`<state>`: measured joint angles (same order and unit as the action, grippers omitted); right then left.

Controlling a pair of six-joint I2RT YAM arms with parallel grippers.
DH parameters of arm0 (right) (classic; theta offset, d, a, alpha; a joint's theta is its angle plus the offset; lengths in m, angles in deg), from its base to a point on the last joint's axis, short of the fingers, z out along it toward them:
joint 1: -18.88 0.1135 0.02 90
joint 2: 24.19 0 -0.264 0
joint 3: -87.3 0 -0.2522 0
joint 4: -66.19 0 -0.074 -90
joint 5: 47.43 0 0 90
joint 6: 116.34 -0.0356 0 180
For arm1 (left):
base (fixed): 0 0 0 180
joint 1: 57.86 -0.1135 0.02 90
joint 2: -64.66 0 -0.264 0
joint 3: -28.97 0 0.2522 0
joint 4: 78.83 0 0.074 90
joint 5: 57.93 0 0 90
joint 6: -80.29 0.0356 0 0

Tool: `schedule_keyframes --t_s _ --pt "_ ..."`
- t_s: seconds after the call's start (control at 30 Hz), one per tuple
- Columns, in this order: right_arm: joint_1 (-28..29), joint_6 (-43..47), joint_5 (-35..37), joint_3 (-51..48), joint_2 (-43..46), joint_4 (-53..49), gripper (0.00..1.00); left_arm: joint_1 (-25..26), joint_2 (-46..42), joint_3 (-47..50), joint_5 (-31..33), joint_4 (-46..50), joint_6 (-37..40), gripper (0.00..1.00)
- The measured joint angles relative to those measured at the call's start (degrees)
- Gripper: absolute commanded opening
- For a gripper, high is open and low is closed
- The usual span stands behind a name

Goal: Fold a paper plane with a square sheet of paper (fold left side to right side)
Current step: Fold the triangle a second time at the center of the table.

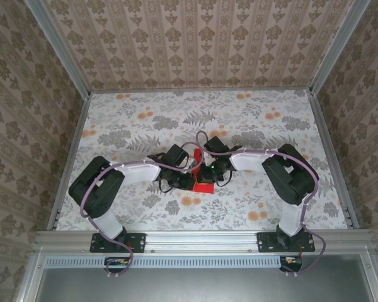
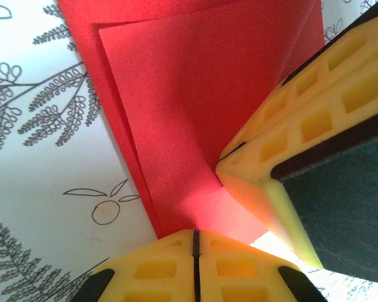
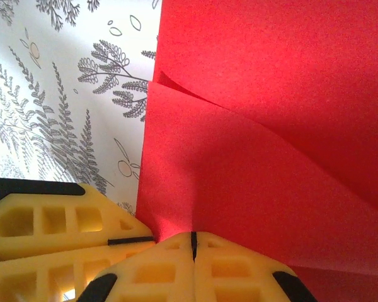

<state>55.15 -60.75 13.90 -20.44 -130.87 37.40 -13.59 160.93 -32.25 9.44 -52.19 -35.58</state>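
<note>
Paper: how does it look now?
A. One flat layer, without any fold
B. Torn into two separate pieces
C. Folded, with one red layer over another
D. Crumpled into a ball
C: in both wrist views the paper shows straight flap edges lying over a second red layer, so it is folded, not flat, crumpled or torn.

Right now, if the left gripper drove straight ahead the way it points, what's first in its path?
The square sheet of paper: it meets the left gripper, jaws shut, seemingly pinched there, and spans the line ahead. The right gripper sits off to one side. Depth beyond is unclear.
</note>
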Motion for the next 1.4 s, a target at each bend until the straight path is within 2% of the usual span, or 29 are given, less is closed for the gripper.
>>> schedule_keyframes --t_s 0.37,1.4 --pt "-1.2 2.7 1.0 1.5 -0.3 -3.4 0.07 0.0 0.1 -0.3 0.1 0.5 0.2 0.08" --pt "-13.3 11.0 -0.3 2.6 -0.3 -11.6 0.08 0.3 1.3 -1.1 0.9 -1.8 0.6 0.08"
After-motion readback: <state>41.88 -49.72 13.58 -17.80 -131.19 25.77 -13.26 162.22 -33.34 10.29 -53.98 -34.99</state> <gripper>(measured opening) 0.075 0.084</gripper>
